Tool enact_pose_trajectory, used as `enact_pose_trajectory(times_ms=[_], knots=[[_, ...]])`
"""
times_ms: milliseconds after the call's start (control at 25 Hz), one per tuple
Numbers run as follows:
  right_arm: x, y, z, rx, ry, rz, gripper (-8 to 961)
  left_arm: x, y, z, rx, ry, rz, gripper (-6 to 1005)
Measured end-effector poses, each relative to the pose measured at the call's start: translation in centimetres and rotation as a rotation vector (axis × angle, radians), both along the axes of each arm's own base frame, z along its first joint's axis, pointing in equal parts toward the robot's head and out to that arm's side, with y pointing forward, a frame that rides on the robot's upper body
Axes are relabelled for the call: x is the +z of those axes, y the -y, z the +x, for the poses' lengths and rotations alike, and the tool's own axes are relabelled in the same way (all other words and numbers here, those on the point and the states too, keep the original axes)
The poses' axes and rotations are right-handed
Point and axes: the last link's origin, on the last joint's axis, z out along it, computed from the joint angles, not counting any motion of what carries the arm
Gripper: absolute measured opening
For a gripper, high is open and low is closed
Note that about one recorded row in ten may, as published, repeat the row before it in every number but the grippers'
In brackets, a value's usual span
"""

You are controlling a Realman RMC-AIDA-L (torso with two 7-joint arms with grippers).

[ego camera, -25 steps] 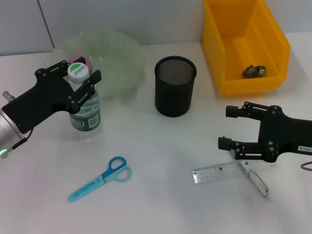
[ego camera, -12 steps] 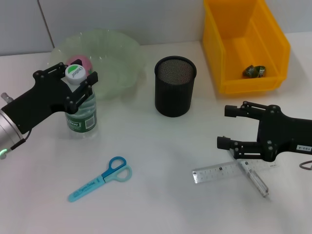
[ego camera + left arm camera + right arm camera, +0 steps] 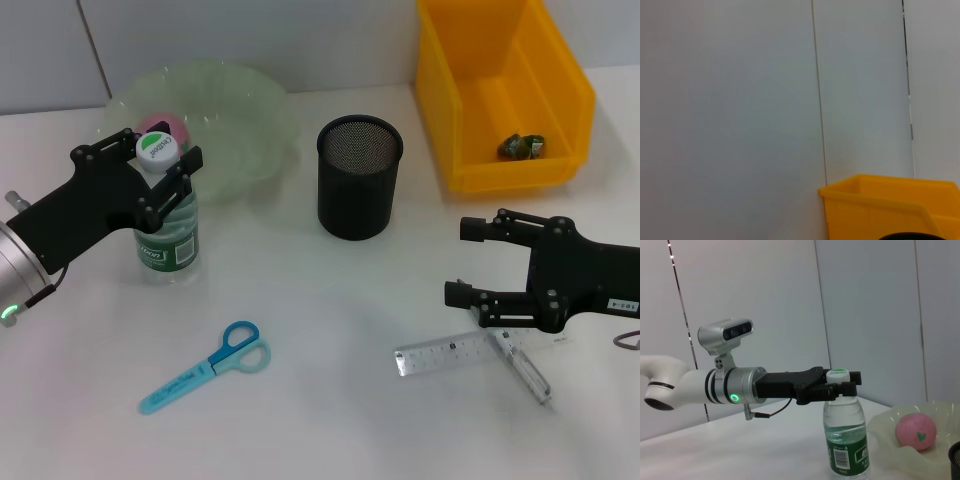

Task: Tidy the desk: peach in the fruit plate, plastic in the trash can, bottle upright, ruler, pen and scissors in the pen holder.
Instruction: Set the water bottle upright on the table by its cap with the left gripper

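A clear bottle (image 3: 166,225) with a green label and white cap stands upright on the table in front of the fruit plate. My left gripper (image 3: 160,150) is shut on its neck, as the right wrist view also shows for the gripper (image 3: 837,387) and the bottle (image 3: 844,440). The pink peach (image 3: 165,127) lies in the pale green fruit plate (image 3: 240,110). Blue scissors (image 3: 205,368) lie near the front left. My right gripper (image 3: 463,261) hangs open just above a clear ruler (image 3: 450,352) and a clear pen (image 3: 522,365). The black mesh pen holder (image 3: 360,175) stands mid-table.
The yellow trash can (image 3: 505,95) at the back right holds a crumpled piece of plastic (image 3: 522,146). The left wrist view shows only the wall, the upper part of the trash can and the pen holder's rim. A grey wall runs behind the table.
My left gripper and the bottle have shifted slightly left, and the bottle now stands straighter. The right arm has not moved.
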Motion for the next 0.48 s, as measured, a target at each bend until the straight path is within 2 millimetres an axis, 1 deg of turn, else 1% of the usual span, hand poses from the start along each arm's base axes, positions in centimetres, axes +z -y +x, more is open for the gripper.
enact_pose_trajectory(times_ms=[480], knots=[[-0.02, 0.01, 0.00, 0.000, 0.000, 0.000, 835, -0.04, -0.05, -0.20, 0.017, 0.001, -0.002, 434]])
